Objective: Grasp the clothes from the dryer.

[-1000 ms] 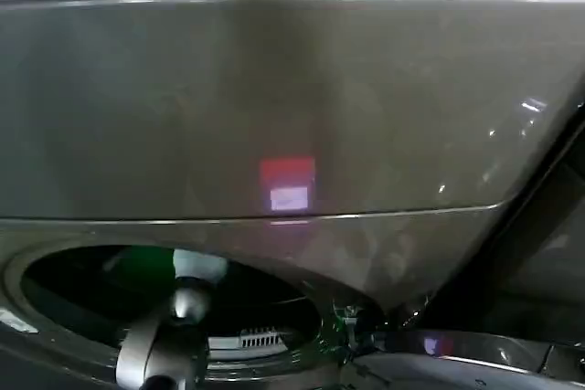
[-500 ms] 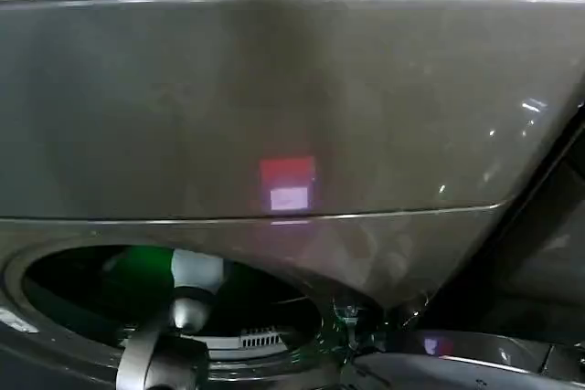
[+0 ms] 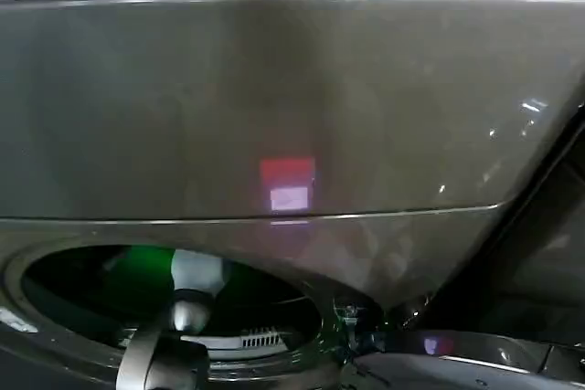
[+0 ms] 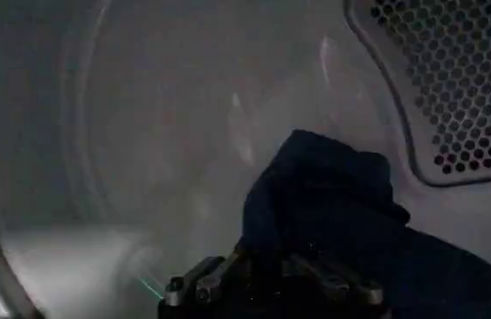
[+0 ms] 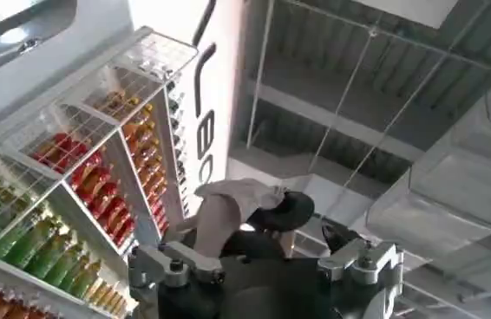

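The left arm reached through the porthole of the dryer (image 3: 292,107), its left end effector (image 4: 273,279) low inside the steel drum. Whether that end effector was apart or together could not be told. A dark navy garment (image 4: 332,208) lay crumpled just beyond it, against the perforated back wall (image 4: 454,78). It looked soft, limp and light; the raised fold nearest seemed the best hold. The right end effector (image 5: 267,260) waited outside, open and empty
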